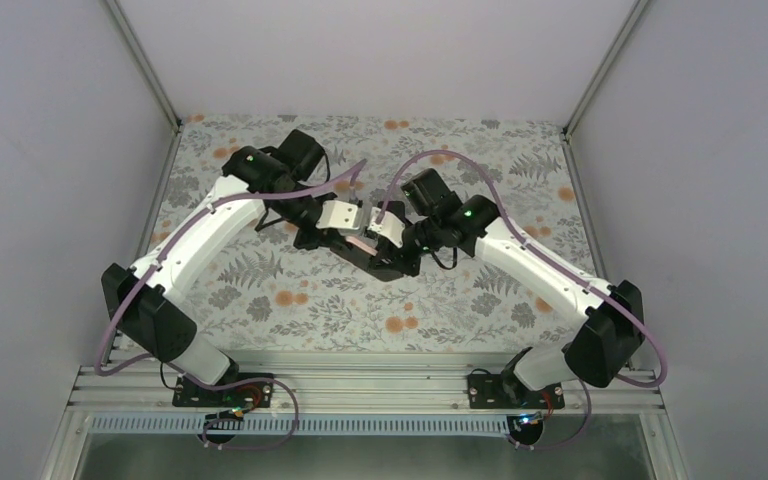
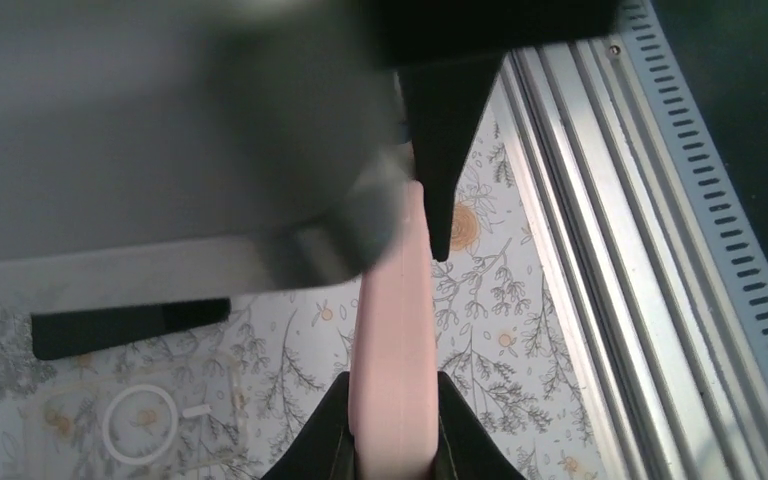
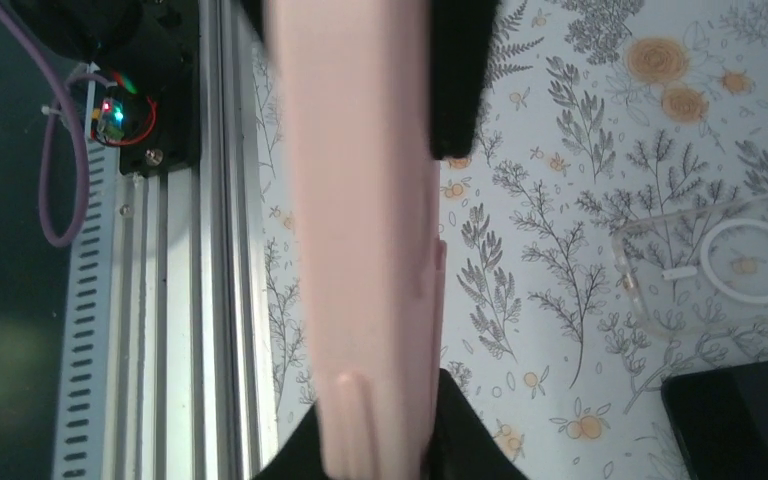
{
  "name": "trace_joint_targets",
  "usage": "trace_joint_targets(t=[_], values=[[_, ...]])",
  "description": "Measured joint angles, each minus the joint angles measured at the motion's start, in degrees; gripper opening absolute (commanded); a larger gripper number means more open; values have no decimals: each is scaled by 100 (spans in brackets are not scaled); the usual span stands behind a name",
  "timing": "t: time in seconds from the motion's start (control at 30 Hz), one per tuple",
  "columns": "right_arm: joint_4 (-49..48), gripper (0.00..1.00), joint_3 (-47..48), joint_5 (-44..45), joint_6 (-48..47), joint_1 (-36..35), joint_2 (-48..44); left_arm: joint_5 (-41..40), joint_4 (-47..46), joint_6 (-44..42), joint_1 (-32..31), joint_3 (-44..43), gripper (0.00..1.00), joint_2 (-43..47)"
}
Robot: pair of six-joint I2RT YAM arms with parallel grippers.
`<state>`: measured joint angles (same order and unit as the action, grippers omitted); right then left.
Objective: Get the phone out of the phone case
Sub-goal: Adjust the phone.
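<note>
A pink phone case [image 2: 397, 330], seen edge-on, is held in the air between both grippers; I cannot tell the phone apart from the case. It also shows in the right wrist view [image 3: 360, 200] and as a pink sliver in the top view [image 1: 361, 243]. My left gripper [image 2: 393, 420] is shut on one end of it, and my right gripper [image 3: 375, 445] is shut on the other end. In the top view the left gripper [image 1: 343, 222] and right gripper [image 1: 388, 232] meet over the middle of the table.
A clear case with a white ring [image 3: 725, 265] lies flat on the floral cloth; it also shows in the left wrist view [image 2: 135, 420]. A flat black slab [image 3: 745, 415] lies beside it. The aluminium rail [image 2: 580, 250] runs along the near table edge.
</note>
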<state>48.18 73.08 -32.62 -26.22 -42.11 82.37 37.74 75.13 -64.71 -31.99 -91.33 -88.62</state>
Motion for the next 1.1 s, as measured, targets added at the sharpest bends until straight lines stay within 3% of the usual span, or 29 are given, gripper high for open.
trace_joint_targets(t=[0.13,0.27,0.33,0.4,0.5,0.67,0.87,1.1], values=[[-94,4,0,214,-72,-52,4,90,149,363,116,-85,27,-146],[-94,4,2,208,57,-42,9,411,103,452,308,-402,62,-249],[-107,4,7,138,151,17,7,660,52,595,533,-730,88,-280],[-114,4,28,46,236,105,7,905,-57,726,778,-1034,99,-293],[-160,4,160,-199,400,341,7,1239,-350,1145,1102,-1335,100,-267],[-431,4,686,-758,708,835,9,1486,-1390,2105,1344,-1121,100,79],[-977,4,1419,-1646,1250,1467,9,1115,-3073,3768,1624,-483,100,933],[-2028,4,1775,-2708,2299,1912,22,1270,-4111,4988,1631,-407,100,1233]])
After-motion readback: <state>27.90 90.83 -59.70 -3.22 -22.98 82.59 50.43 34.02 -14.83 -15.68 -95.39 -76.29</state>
